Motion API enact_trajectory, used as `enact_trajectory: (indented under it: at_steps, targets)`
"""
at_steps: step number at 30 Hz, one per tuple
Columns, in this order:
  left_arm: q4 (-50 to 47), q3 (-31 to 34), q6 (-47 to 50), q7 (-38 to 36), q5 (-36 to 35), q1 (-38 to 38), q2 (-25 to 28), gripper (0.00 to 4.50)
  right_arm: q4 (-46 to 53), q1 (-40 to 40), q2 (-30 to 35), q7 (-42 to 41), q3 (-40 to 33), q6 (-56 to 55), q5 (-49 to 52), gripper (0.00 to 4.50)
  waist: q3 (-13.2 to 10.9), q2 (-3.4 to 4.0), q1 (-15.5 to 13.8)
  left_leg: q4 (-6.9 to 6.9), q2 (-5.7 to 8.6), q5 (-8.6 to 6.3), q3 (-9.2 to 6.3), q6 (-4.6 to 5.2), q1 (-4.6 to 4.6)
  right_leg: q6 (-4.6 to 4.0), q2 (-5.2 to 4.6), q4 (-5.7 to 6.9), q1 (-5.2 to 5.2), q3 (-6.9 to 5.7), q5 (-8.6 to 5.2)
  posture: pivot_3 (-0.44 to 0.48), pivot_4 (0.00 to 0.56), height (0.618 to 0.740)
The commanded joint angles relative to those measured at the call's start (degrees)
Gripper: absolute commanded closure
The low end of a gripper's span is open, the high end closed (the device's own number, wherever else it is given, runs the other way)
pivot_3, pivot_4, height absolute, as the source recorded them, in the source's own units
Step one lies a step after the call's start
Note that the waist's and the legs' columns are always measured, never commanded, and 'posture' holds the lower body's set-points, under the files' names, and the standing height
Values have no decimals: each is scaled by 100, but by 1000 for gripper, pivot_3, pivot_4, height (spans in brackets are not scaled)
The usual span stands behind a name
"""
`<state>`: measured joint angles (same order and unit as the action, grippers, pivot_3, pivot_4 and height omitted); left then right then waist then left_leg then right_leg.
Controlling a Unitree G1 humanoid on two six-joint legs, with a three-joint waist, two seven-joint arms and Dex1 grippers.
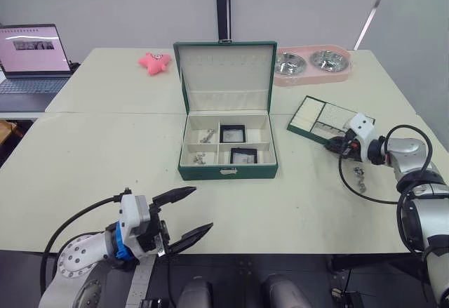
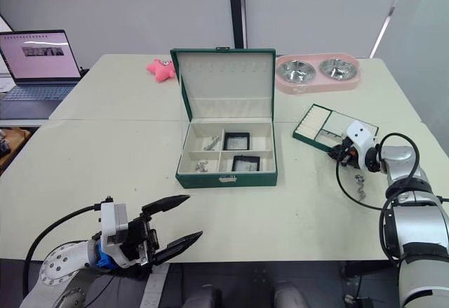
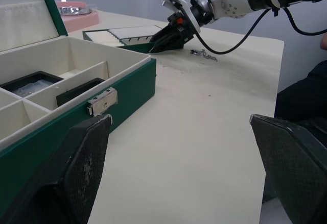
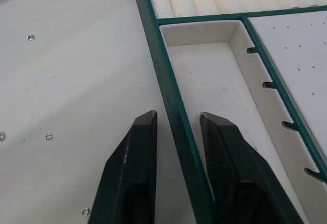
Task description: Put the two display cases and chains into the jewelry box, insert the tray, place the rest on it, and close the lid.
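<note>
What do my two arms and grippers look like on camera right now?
Both are silver-grey metal arms with looping black cables. The left gripper has a white housing, a blue part and tapered black fingers. The right gripper has a white housing with a small red spot.

Jewelry box (image 1: 227,170) open, lid (image 1: 225,76) upright — cases and chains inside; tray (image 1: 324,119) and one chain (image 1: 359,178) outside.

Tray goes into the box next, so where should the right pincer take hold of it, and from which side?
Pinch the tray's thin raised green rim at its near edge, one finger inside, one outside; the right pincer already straddles it there.
</note>
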<state>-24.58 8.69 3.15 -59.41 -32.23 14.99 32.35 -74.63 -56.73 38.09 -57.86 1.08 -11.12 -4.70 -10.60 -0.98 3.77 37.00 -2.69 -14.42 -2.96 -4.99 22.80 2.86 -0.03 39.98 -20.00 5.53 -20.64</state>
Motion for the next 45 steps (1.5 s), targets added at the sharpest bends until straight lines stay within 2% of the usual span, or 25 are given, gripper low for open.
enact_trajectory:
  at_steps: [1,3,19,28,32,34,41,45]
  targets:
    - [-44,-21,-119,10,14,-25,-11,0,25,-126,57,5,-122,-91,24,4133,0,0,0,0,0,0,0,0,0,0,0,0,0,0,0,0,150,740]
    - [-38,-32,-119,19,20,-38,-19,0,26,-126,58,-4,-127,-91,28,4473,0,0,1,0,0,0,0,0,0,0,0,0,0,0,0,0,150,740]
    - [-13,-57,-107,105,58,-140,-110,0,137,-303,166,-319,-306,53,193,4473,-1,1,1,0,0,0,1,0,1,0,0,0,0,0,0,0,150,740]
    - [-124,-74,-42,207,-20,-105,-159,0,812,-229,512,-1222,-361,206,397,4473,-6,10,-3,0,0,0,1,0,1,0,-1,0,-1,1,0,0,150,740]
    - [-172,-82,-8,263,-50,-62,-183,0,1873,221,737,-1820,-415,640,720,4473,-7,11,-14,0,0,0,-2,0,2,0,-1,0,0,-1,0,0,150,740]
    - [-183,-73,11,314,-76,-46,-198,0,2843,666,895,-2053,-442,1104,962,4473,-7,11,-36,-1,-1,0,-3,0,2,0,-1,-1,0,-1,0,0,150,740]
    - [-187,57,29,575,-83,20,-286,0,5965,2023,1302,-2077,-601,2828,1744,4473,-6,14,-50,0,0,0,-5,1,4,0,-2,1,-1,-2,0,0,150,740]
    - [-242,186,-39,785,-56,162,-315,0,7331,2439,1422,-1933,-607,3653,2141,4473,-6,14,-43,0,-1,-1,-4,1,4,0,0,0,-1,-1,0,0,150,740]
